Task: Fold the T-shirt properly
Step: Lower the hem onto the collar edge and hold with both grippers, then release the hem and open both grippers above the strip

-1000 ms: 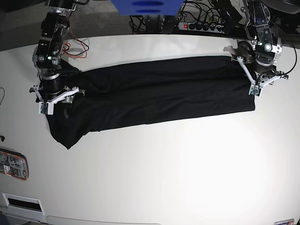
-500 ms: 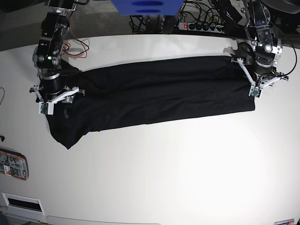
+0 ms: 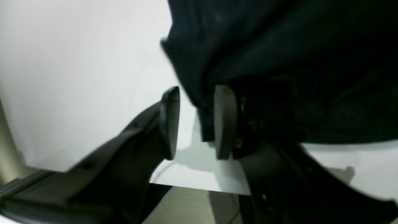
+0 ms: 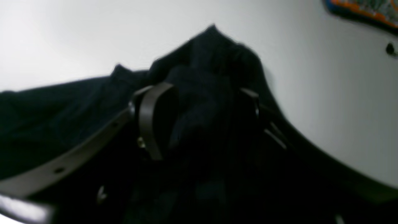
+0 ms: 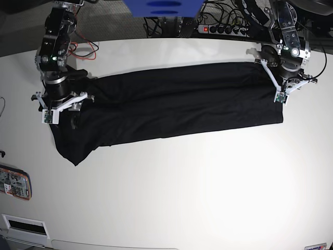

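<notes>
**Grippers stand at opposite ends of the stretched shirt**

Left gripper (image 5: 284, 89) stands spread, cloth seemingly against one finger only. Right gripper (image 5: 59, 105) stands open above the cloth. Between them the T-shirt (image 5: 177, 107) runs lengthwise, its long axis joining both; neither arm is nearer.

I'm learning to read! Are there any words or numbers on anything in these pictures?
No words can be read here.
T-shirt: plain black, no print.
Orange-edged card at the table's edge: has markings, too small to read.
Sticker at the bottom corner: too small to read.
</notes>
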{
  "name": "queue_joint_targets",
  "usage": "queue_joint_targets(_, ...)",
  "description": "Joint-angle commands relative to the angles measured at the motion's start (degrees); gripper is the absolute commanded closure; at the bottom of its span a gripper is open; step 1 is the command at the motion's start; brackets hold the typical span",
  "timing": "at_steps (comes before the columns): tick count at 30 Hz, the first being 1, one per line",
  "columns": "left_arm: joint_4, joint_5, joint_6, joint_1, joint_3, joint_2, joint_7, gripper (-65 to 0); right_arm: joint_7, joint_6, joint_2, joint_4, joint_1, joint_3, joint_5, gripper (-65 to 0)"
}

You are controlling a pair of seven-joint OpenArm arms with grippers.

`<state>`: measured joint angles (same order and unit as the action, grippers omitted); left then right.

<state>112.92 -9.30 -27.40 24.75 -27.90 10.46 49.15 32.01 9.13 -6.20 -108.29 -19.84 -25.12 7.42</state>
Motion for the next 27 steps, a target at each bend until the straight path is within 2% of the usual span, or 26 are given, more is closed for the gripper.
queue_joint_targets(1, 1.5, -0.2, 0.3, 0.2, -0.4, 0.5, -0.7, -18.6, -1.6, 0.0, -0.5, -1.4, 0.3, -0.2, 0.4, -31.3)
queue_joint_targets(6, 6.1, 0.4, 0.3, 2.5, -0.5, 0.3, -0.6, -18.6, -1.6, 0.0, -0.5, -1.5, 0.3, -0.2, 0.4, -31.3)
queue_joint_targets(12, 7.3, 0.6, 0.3, 2.0, -0.3, -1.9, -0.9, -18.3, -1.6, 0.0, -0.5, -1.5, 0.5, 0.0, 0.4, -31.3)
queue_joint_targets(16, 7.3, 0.6, 0.3, -0.3, 3.5, -3.9, -1.0, -18.3, -1.6, 0.0, -0.5, -1.5, 0.9, 0.4, 0.4, -31.3)
queue_joint_targets(18, 7.3, 0.6, 0.3, -1.5, 3.7, -4.2, -1.0, -18.3, -1.4, 0.0, -0.5, -1.1, 2.8, 1.6, 0.4, -31.3)
queue_joint_targets(23, 7.3, 0.6, 0.3, -6.9, 3.7, -5.2, -1.0, -18.3, 4.5, 0.0, -0.5, -0.9, 12.1, 6.4, 0.4, -31.3)
queue_joint_targets(27, 6.9, 0.5, 0.3, -9.0, 4.0, -5.3, -0.9, -18.3, 5.3, 0.1, -0.5, 2.7, 16.9, 6.7, 0.4, -31.3)
